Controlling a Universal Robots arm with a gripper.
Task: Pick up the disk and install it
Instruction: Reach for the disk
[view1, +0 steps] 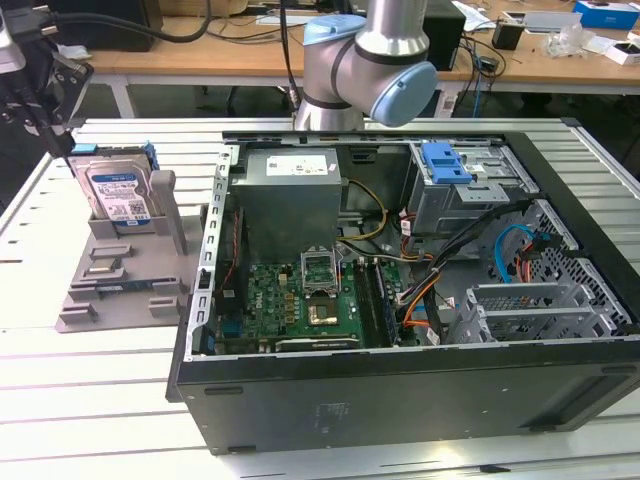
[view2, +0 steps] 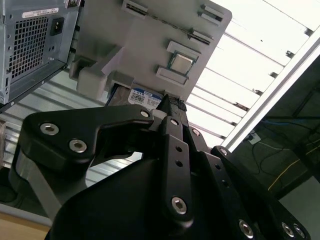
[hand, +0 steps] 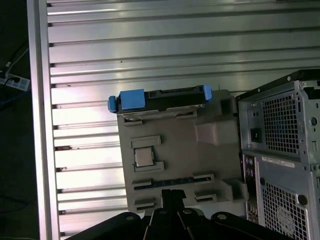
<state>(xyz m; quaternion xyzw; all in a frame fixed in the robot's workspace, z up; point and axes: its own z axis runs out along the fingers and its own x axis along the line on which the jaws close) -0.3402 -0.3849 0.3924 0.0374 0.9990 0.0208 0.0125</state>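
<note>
- Disk (view1: 115, 190): stands on edge in the grey stand (view1: 120, 270), at the stand's far end, label facing the camera in the exterior view. The stand sits near the table (view1: 100, 400) edge on the exterior view's left, just beside the open computer case (view1: 400, 400).
- Gripper (view1: 66, 148): hangs above and just outside the disk's upper corner, on the side away from the case. No contact with the disk seen.
- Fingers: in both wrist views the tips look pressed together with nothing between them; judged closed and empty.
- First wrist view: the disk's top edge and blue rails lie beyond the fingertips, well apart from them.
- Drive cage (view1: 470, 190) with blue latch (view1: 447, 163), at the case's far corner: no disk seen in it.
- Progress: pick-up not yet made; install not begun. Judged at the approach stage.
</note>
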